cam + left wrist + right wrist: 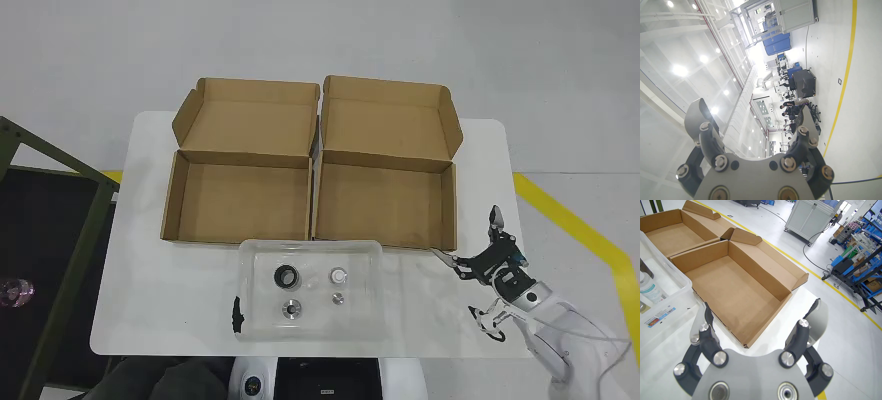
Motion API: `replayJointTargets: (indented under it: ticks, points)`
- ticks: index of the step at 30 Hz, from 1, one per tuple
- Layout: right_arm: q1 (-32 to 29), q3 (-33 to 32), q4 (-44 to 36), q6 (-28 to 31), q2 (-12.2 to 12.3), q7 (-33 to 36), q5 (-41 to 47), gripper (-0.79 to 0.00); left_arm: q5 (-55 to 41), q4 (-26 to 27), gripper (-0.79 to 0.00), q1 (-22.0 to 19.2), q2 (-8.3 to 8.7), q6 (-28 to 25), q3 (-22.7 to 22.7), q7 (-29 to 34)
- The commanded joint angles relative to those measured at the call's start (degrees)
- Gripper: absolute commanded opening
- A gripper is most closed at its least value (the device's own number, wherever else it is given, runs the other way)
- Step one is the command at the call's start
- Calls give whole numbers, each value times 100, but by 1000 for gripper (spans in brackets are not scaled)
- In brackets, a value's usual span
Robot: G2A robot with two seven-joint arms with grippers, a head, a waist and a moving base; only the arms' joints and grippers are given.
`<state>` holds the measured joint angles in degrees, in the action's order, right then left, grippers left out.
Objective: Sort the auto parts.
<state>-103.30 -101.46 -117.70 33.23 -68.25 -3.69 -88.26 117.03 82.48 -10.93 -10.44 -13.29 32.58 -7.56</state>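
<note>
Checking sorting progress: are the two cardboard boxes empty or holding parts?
Both empty: the left box and right box show bare cardboard floors; the parts lie in the clear tray.

An industrial hall: yellow floor line (pixel 590 228), framed machine enclosure (pixel 806 215), blue storage racks (pixel 857 262).

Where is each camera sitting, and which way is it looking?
Top view: above the arms, looking down on the table, left box, right box and clear tray; the right gripper, open, shows at the table's right edge.
Left wrist view: on the left wrist, facing out across the hall, tilted slightly up; the left gripper, open, shows.
Right wrist view: on the right wrist, facing across the right box and tray; its own gripper shows.
Shared: top and right wrist views both see the boxes, tray and right gripper.
</note>
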Motion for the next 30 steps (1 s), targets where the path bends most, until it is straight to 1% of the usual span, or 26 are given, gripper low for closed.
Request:
replayJointTargets:
  ticks: [1, 12, 14, 15, 17, 20, 30]
  points:
    - [0, 0, 0, 0, 0, 0, 0, -1, 0, 0, 0, 0, 0, 0, 0, 0]
    - [37, 85, 4, 52, 4, 28, 38, 0, 0, 0, 0, 0, 0, 0, 0, 0]
    - [111, 200, 15, 355, 20, 63, 142, 0, 0, 0, 0, 0, 0, 0, 0, 0]
    - [195, 273, -5, 644, 39, 74, 122, 0, 0, 0, 0, 0, 0, 0, 0, 0]
    - [364, 394, -4, 1015, 68, 111, 98, 0, 0, 0, 0, 0, 0, 0, 0, 0]
    - [600, 608, 66, 1452, 94, 209, 272, 0, 0, 0, 0, 0, 0, 0, 0, 0]
    - [1254, 1492, 149, 1999, 118, 972, 897, 0, 0, 0, 0, 0, 0, 0, 0, 0]
